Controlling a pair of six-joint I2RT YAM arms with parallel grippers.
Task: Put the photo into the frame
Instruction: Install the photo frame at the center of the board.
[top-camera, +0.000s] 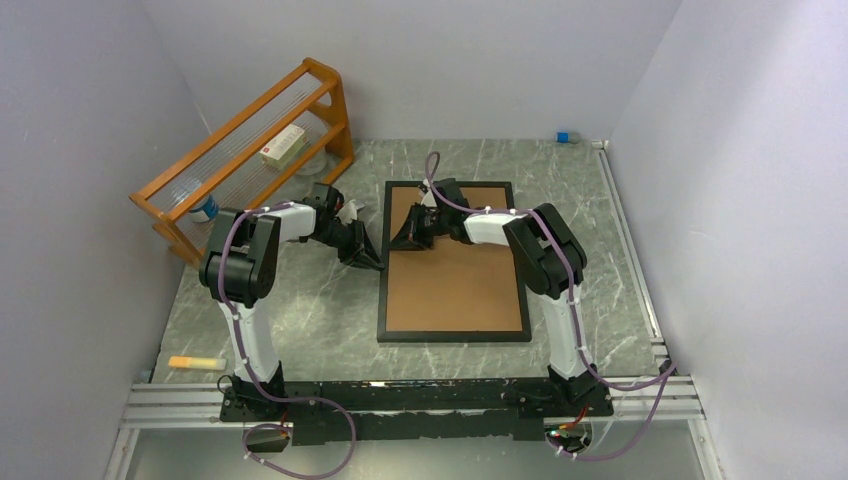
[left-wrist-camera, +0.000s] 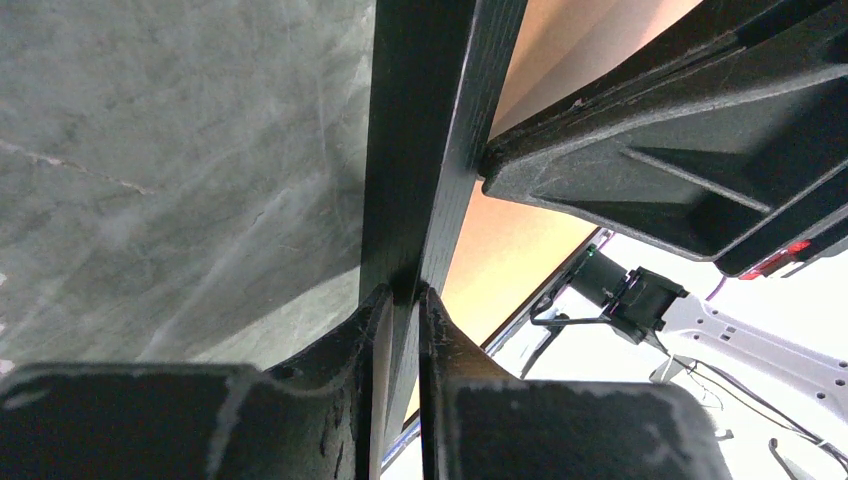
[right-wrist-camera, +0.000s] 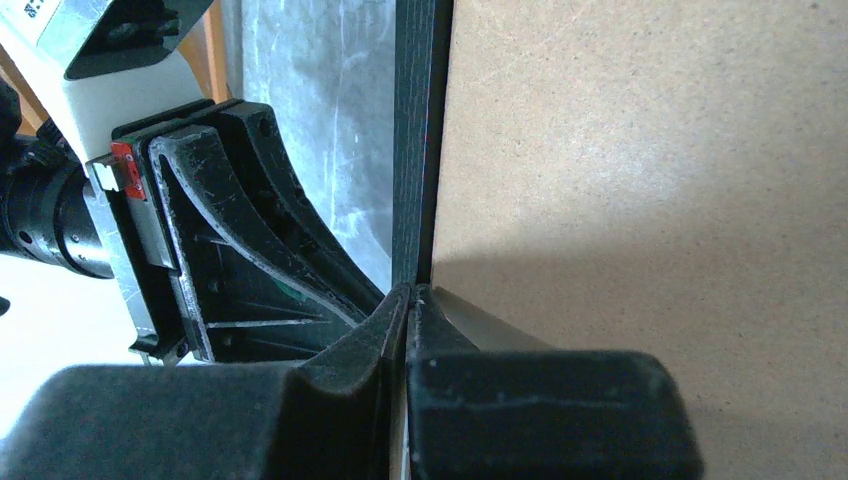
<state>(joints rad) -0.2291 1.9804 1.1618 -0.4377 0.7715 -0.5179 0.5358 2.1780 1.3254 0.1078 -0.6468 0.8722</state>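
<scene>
**Progress.** The large rectangular picture frame with a thin black border (top-camera: 455, 337) lies flat on the green marbled worktop (top-camera: 310, 310), back side up. A brown fibreboard backing panel (top-camera: 460, 290) fills its opening. The sunflower photo appears in no view, so I cannot tell whether it sits under the panel or lies elsewhere. Insertion is therefore unconfirmed. Judged from this, the work is at the stage of handling the backing, with the print either to be seated or the back to be secured.

**End effectors.** The left end effector (left-wrist-camera: 403, 298) is nearly closed, its tips against the frame's left black rail. The right end effector (right-wrist-camera: 408, 298) is pressed fully closed with nothing visibly between the fingers. Its tips rest at the seam between rail and panel.

**Markings.**
- A white carton with a red patch (top-camera: 283, 146) sits on the orange wooden rack (top-camera: 343, 115); its print is too small to read.
- No brand or legible writing appears on the frame or panel.
</scene>
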